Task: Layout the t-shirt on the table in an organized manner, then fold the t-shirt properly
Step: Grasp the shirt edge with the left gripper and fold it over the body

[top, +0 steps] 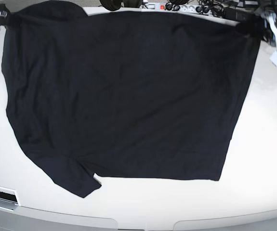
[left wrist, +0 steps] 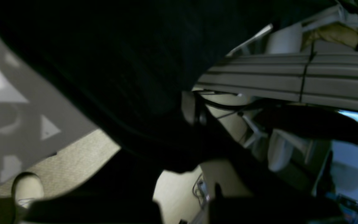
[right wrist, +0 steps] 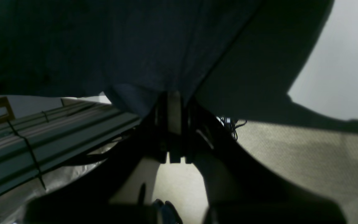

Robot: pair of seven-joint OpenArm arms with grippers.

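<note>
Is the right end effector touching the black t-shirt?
Touching. The right wrist view shows the right end effector shut on the t-shirt, with fabric bunched between its fingers.

Black gripper (right wrist: pixel 174 130) on the right arm, with a pale strip down the middle between two dark fingers (right wrist: pixel 160 137). Dark, blurry fingers on the left gripper (left wrist: pixel 194 109) too, with a pale grey pad. White arm parts seen from the base view, one at each far top corner.

Plain black t-shirt (top: pixel 128 96), glossy white table (top: pixel 263 144)
</note>
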